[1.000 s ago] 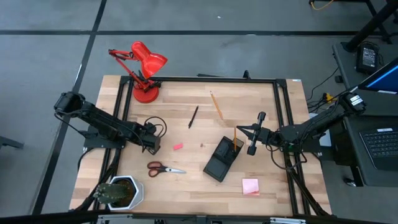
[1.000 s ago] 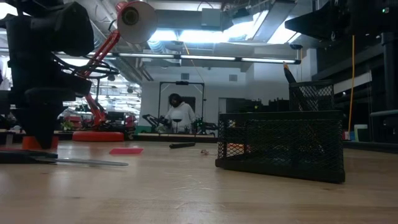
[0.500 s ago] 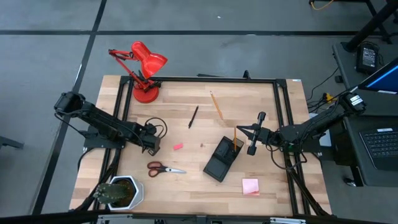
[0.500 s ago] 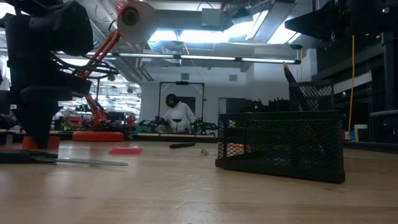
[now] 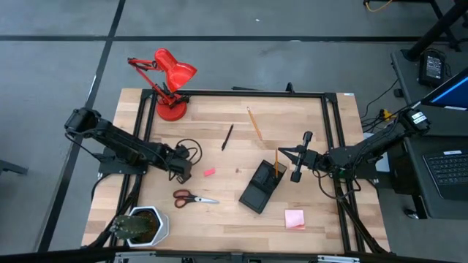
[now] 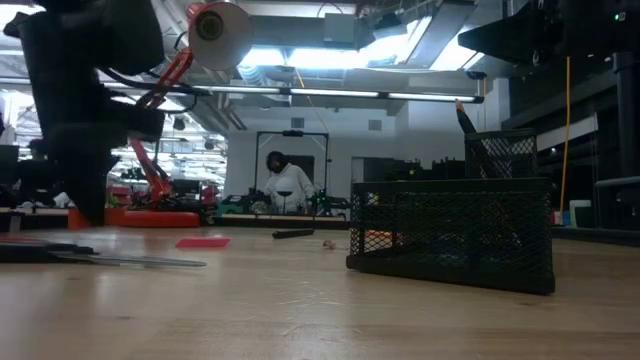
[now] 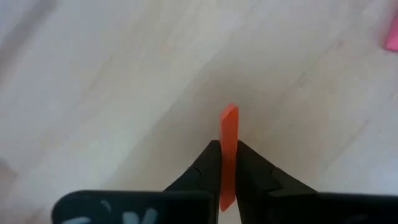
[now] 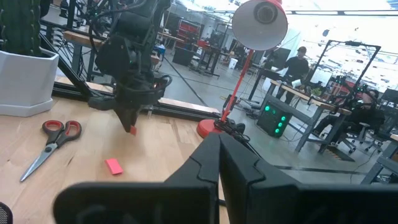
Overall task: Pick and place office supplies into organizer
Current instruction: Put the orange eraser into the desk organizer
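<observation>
My left gripper hangs over the table's left part, shut on a small red eraser piece; the right wrist view shows that piece at my left gripper's tip. A second pink eraser piece lies flat on the wood just to the right. The black mesh organizer stands right of centre with a pencil upright in it. My right gripper hovers shut and level beside the organizer's far end, holding nothing. Red-handled scissors lie near the left front. My left gripper pinches the thin red eraser piece by its two flat faces between its two fingers. The fingers come steeply from above. The piece stands on edge, its free end sticking out past the fingertips, lifted clear of the table.
A black pen and an orange pencil lie toward the far edge, and a pink sticky-note pad lies at the front right. A red desk lamp stands at the far left corner and a potted plant at the near left.
My left gripper has shut on the red eraser piece, then risen and shifted a little toward the table's right, rolling somewhat. The piece has come up off the wood with it. My right gripper has kept still.
</observation>
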You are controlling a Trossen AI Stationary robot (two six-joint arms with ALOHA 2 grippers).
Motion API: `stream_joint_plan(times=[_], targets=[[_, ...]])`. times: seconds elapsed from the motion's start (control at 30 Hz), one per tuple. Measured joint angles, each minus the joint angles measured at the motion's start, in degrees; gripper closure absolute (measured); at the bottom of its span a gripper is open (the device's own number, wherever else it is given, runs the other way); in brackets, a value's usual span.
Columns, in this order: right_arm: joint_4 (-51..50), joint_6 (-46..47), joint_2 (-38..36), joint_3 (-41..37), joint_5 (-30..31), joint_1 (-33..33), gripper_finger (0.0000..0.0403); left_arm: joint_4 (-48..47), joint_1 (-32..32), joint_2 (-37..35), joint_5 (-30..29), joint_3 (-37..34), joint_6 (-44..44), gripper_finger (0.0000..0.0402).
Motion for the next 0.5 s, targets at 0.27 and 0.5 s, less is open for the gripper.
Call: stream_joint_plan(times=[0.27,0.5], targets=[[0.0,0.0,0.0,0.0,0.0,0.0,0.0391,2.6,0.0,0.0,-3.7,4.7,8.7,0.0383],[0.0,-1.3,0.0,0.0,0.0,0.0,0.0391,11.9,0.0,-0.1,-4.0,7.3,21.9,0.0386]])
